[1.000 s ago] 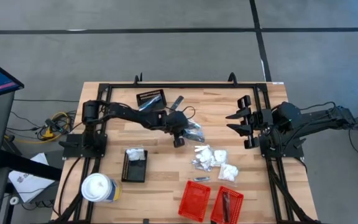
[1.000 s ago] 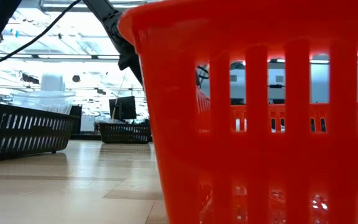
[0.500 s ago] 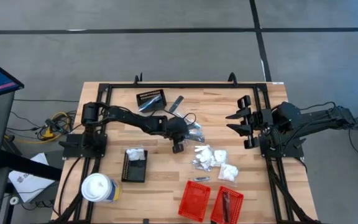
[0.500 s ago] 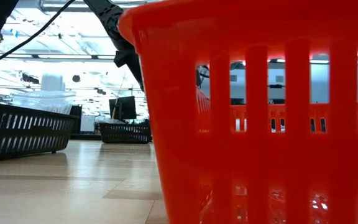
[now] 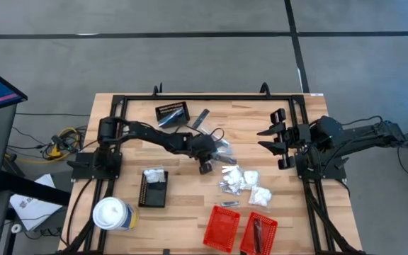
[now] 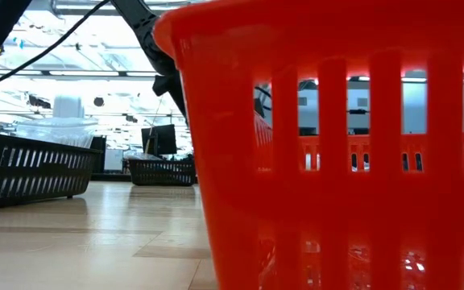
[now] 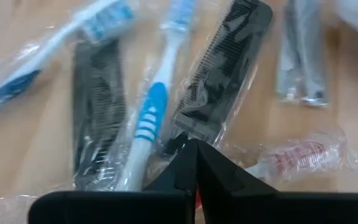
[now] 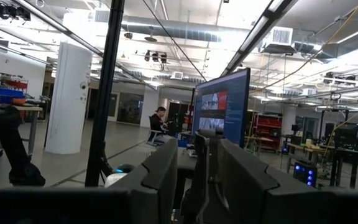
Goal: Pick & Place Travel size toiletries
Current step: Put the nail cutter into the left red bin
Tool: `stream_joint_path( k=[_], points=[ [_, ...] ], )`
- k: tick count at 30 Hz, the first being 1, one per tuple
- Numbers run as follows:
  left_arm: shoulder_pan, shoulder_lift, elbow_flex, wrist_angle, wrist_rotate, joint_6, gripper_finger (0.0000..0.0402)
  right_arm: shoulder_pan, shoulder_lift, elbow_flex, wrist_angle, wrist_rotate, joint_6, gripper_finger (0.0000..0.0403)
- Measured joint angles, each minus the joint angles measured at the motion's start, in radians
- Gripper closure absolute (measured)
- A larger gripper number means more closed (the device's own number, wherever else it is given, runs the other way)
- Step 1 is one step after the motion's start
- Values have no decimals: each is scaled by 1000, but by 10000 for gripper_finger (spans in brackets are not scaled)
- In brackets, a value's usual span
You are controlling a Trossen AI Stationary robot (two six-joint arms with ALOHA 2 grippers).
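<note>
A blue-and-white toothbrush beside a black comb, with red baskets nearby.

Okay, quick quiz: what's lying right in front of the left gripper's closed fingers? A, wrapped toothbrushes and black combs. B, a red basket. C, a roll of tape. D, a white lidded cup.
A: the left wrist view shows the shut left gripper over a clear-wrapped blue and white toothbrush and a wrapped black comb on the wood.

One camera looks straight down on the counter; another sits level, hard against a red basket both show.
</note>
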Motion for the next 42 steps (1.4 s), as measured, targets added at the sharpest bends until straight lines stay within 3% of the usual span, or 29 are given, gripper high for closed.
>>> stream_joint_path(
  k=[6,12,15,19,25,32,36,42],
  points=[
    [-38,-41,-6,-41,0,-24,401,0,0,0,0,0,0,294],
    [-69,-122,-13,-197,6,-75,401,-1,0,0,-4,0,-1,294],
    [-84,-165,-12,-201,-43,-73,401,-1,0,0,-3,0,-1,294],
    [-99,-204,-12,-157,-68,-48,401,-1,0,0,-3,0,-1,294],
    [-122,-205,-10,-11,73,15,401,-1,0,0,-3,0,-1,294],
    [-163,-199,-9,38,53,68,400,-1,0,0,-3,0,-1,294],
    [-180,-199,-9,44,104,64,385,-1,0,0,-3,0,-2,294],
    [-219,-188,-9,135,101,64,355,0,0,0,-3,0,-2,294]
  ],
)
